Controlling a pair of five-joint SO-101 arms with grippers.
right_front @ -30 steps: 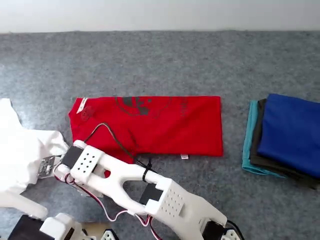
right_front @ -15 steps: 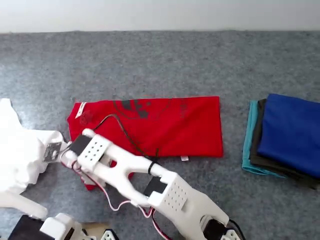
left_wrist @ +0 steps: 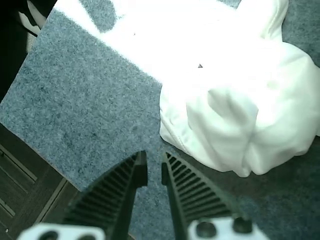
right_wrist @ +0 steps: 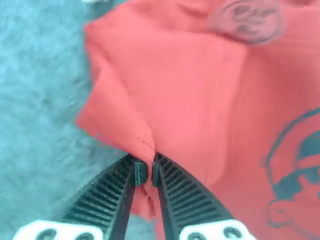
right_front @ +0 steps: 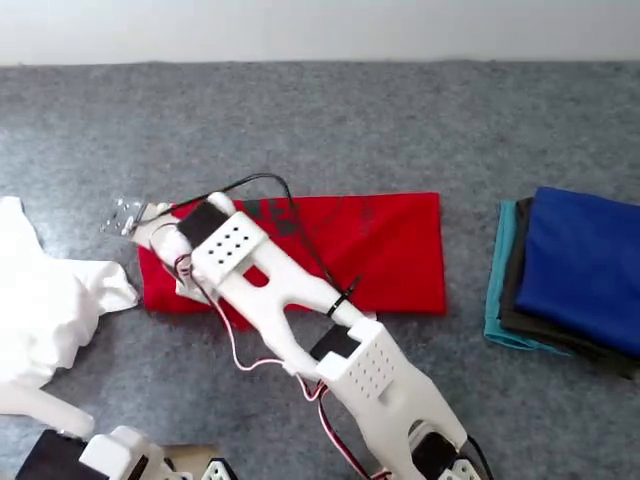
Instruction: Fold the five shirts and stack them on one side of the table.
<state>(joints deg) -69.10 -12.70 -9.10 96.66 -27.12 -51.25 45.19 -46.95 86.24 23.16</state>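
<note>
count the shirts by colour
red shirt: 1
white shirt: 1
blue shirt: 1
dark shirt: 1
teal shirt: 1
total: 5

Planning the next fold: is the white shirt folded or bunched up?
Bunched up. The white shirt lies in a rumpled heap with loose lobes and no straight folded edges.
</note>
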